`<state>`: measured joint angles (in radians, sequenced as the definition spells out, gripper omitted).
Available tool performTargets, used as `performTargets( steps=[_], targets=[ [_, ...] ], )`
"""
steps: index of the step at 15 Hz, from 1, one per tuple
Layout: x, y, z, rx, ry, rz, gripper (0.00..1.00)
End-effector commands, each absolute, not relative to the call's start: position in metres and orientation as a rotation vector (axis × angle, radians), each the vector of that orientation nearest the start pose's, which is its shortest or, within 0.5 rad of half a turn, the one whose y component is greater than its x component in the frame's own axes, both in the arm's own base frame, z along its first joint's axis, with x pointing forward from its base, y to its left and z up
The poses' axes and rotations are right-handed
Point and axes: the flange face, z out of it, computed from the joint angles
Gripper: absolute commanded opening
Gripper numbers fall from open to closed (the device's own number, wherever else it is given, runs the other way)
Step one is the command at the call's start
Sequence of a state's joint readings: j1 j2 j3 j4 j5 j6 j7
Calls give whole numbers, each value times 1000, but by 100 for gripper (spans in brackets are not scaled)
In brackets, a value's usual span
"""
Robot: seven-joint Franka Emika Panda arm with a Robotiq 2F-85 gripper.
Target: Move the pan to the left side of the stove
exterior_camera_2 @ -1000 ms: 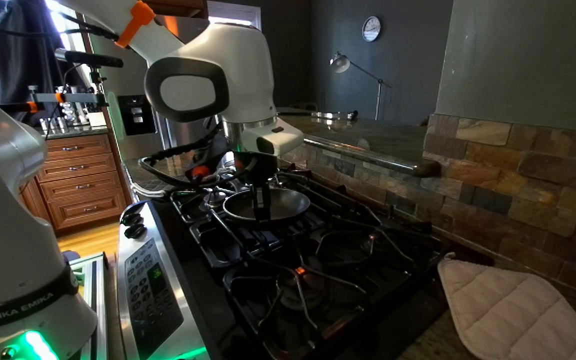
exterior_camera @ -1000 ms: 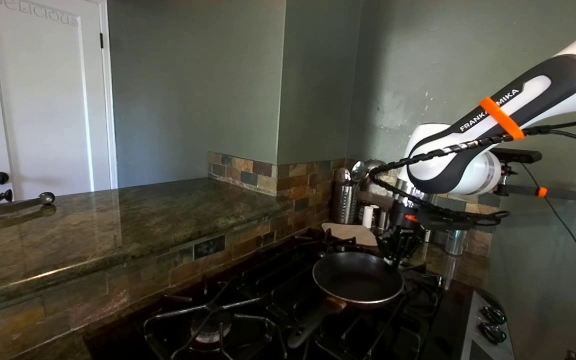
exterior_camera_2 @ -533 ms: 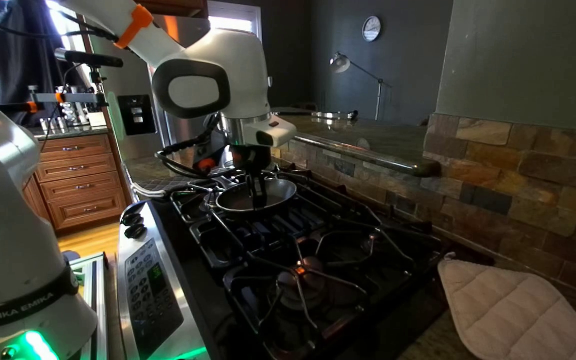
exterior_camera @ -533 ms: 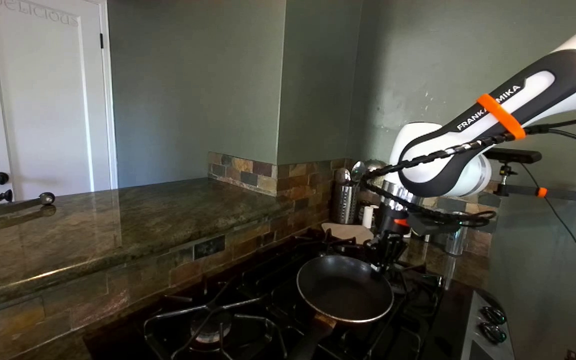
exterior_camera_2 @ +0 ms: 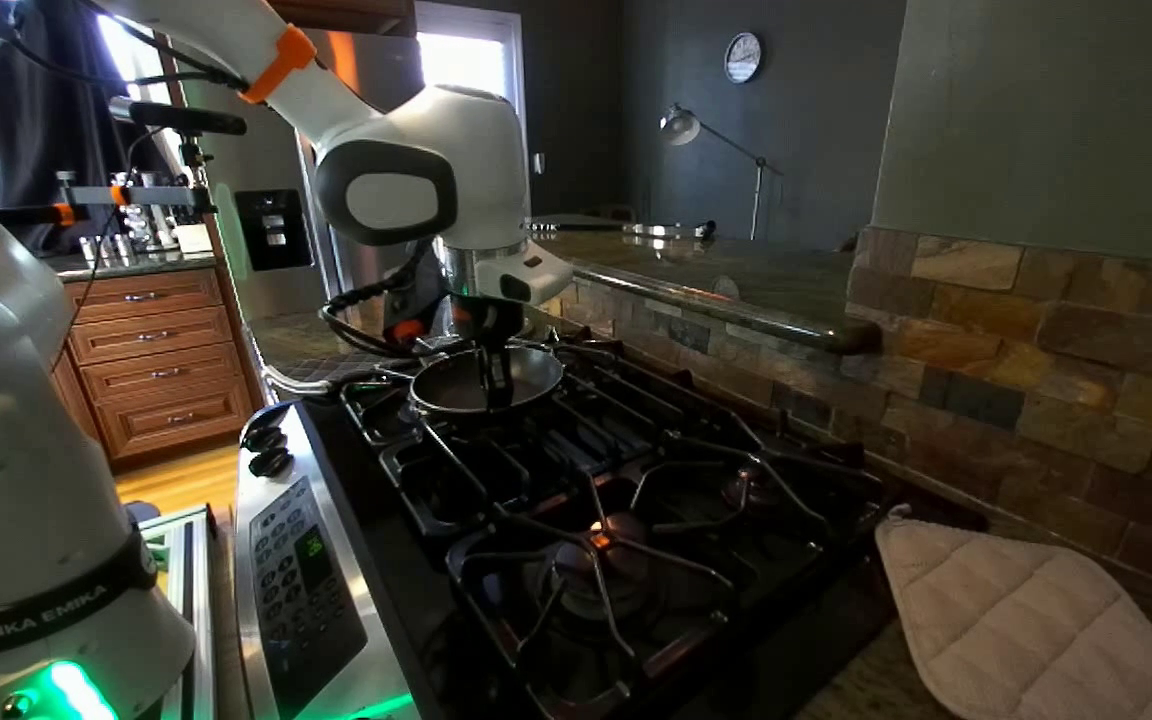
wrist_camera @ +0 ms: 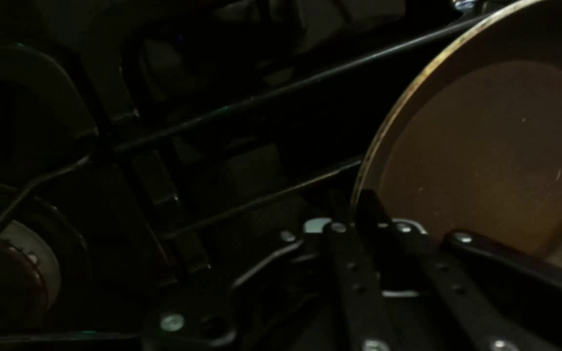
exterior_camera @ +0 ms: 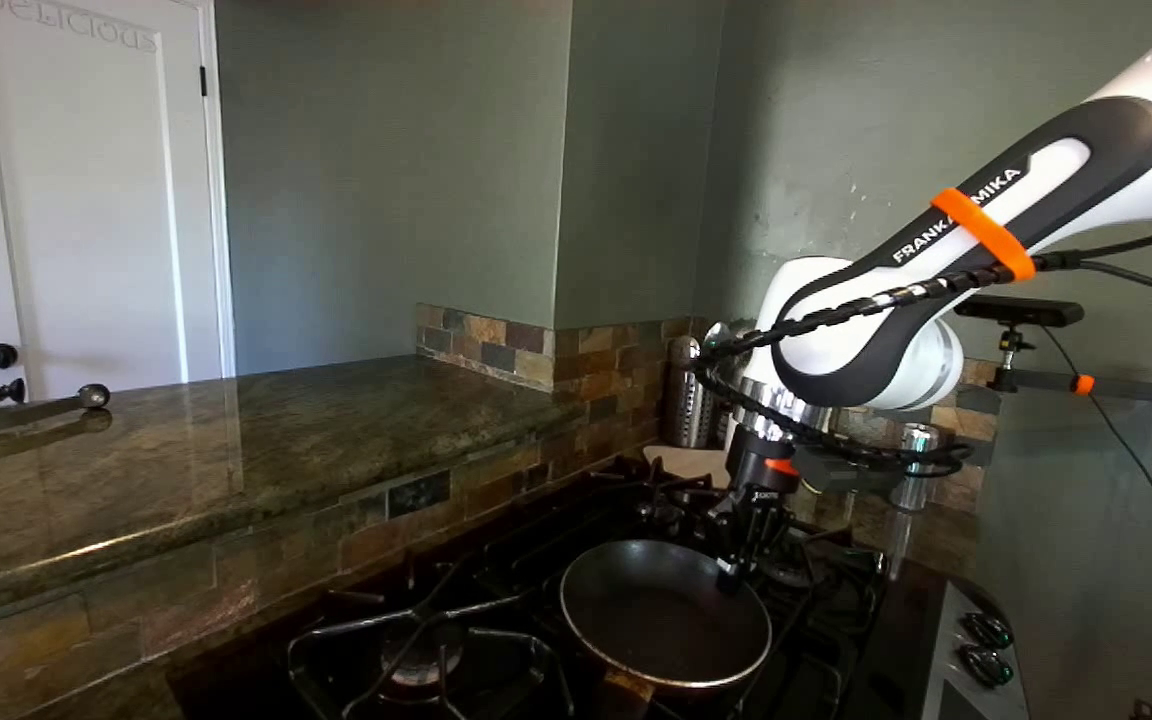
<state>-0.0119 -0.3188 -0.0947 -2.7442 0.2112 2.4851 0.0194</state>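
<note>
Pinching the pan (exterior_camera: 661,618) by its rim (wrist_camera: 427,70), the gripper (wrist_camera: 353,202) keeps its fingers (wrist_camera: 357,278) closed on it, one inside the pan and one outside, as we see in the wrist view. We find the pan over the stove (exterior_camera_2: 536,500), at the end well apart from the quilted cloth (exterior_camera_2: 1036,610); whether its base rests on the grates (wrist_camera: 317,77) (dark on dark, the contact is hidden) we cannot tell. In an exterior view the handle (exterior_camera: 626,688) leaves the pan on the side roughly opposite the gripper and passes out of sight at the lower edge. We trace the arm (exterior_camera: 986,235) from the upper right of that view down to the gripper, a dark cable (exterior_camera: 886,303) lying along it and looping near its end. To the right of the pan we note two knobs (exterior_camera: 986,645); to its left, a burner (exterior_camera: 421,660) lies beneath the grates. Beyond the gripper a utensil holder (exterior_camera: 691,405) stands near the tiles (exterior_camera: 616,375), and the raised counter (exterior_camera: 286,430) stretches across to the left, before a white door (exterior_camera: 86,200). In an exterior view we also mark the keypad (exterior_camera_2: 286,590) along the stove's front, its display (exterior_camera_2: 313,545) lit green, with drawers (exterior_camera_2: 151,345) at the upper left and, farther back, a lamp (exterior_camera_2: 679,125) and a round wall clock (exterior_camera_2: 742,57).
</note>
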Motion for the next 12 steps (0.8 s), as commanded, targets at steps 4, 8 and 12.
performTargets(
  steps=[4,8,12],
  targets=[
    [385,-4,321,-2927,335,-42,3],
    [384,18,317,-2929,268,-16,3],
    [383,32,316,-2935,233,-7,3]
  ],
)
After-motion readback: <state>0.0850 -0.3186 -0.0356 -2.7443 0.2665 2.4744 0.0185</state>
